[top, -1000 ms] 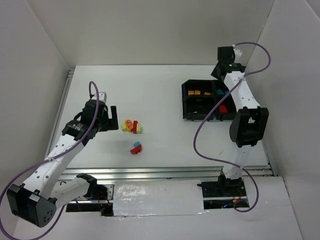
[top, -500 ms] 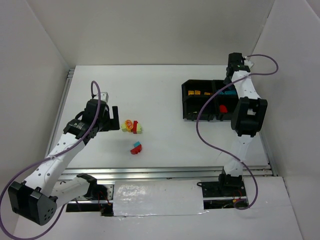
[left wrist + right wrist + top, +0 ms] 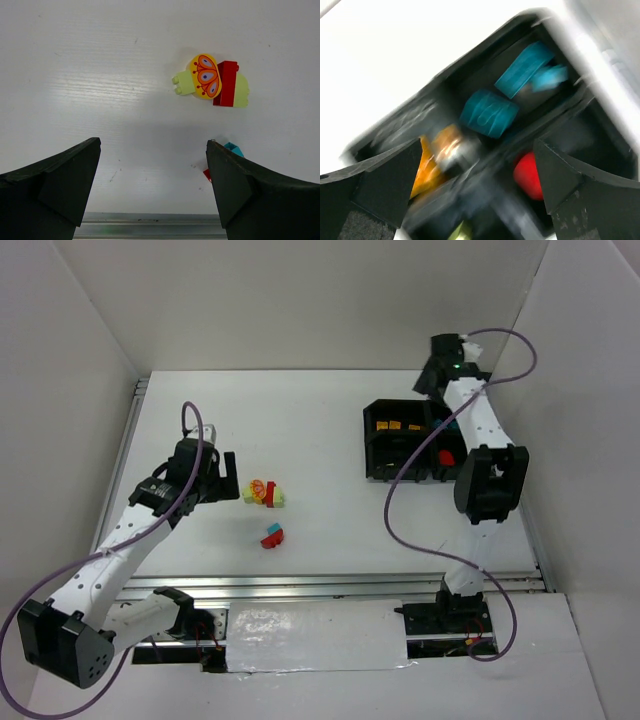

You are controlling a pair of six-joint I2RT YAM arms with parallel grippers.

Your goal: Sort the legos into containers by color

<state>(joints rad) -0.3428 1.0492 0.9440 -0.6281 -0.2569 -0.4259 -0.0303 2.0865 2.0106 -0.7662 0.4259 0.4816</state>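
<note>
Left gripper (image 3: 152,146): jaws wide, empty, left of loose legos (image 3: 212,82).
Right gripper (image 3: 477,146): jaws wide, empty, over far-right tray (image 3: 371,445).

Bright, even white light is filling the top external view; the table (image 3: 310,430) is reading near-white; only short, soft shadows are lying beside the bricks (image 3: 265,494). The left wrist view is staying sharp; a broad sheen is glaring off the tabletop left of centre; a faint shadow band is lying ahead of the left gripper (image 3: 152,145). The right wrist view is smearing with motion blur; the tray (image 3: 470,62) is streaking; its upper right corner is washing out.
</note>
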